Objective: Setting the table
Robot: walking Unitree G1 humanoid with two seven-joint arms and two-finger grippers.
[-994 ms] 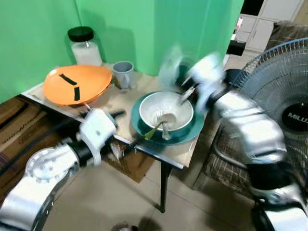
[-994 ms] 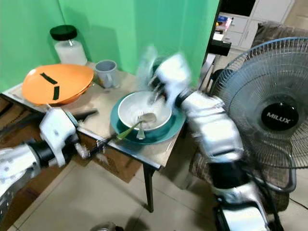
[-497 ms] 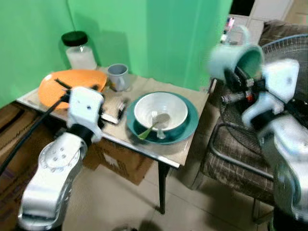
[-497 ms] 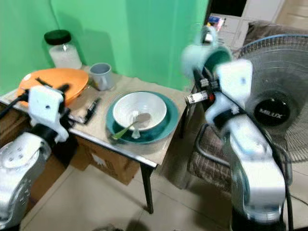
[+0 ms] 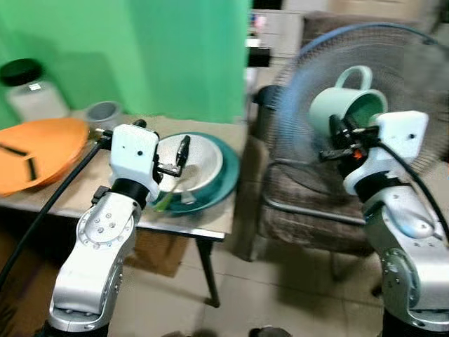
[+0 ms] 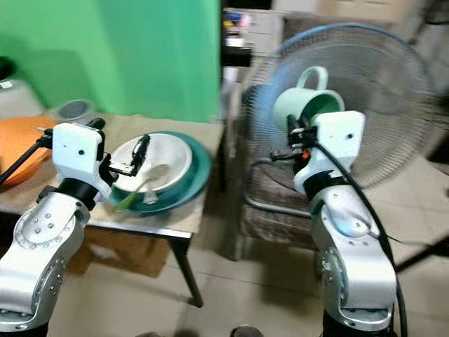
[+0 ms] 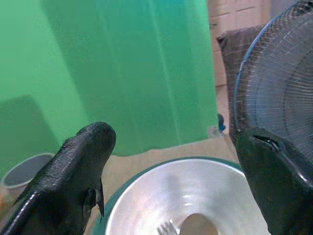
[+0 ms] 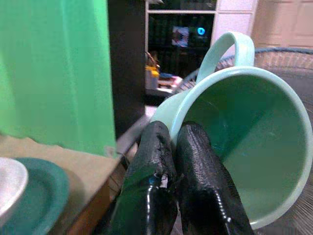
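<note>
Right claw (image 5: 335, 135) now carries the mint mug (image 5: 345, 105) off the counter (image 5: 210, 226), pinching its rim. Left claw (image 5: 184, 151) gapes empty over the white bowl (image 5: 203, 158) at 9 o'clock, so placing's next, I'd guess.

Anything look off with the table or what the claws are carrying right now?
The right claw pinches the mint mug by its rim, tipped sideways, out over the chair, away from the table.

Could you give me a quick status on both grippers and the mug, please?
Right gripper shut on mint-green mug, held aloft by the fan. Left gripper open above white bowl. Nothing obstructing.
</note>
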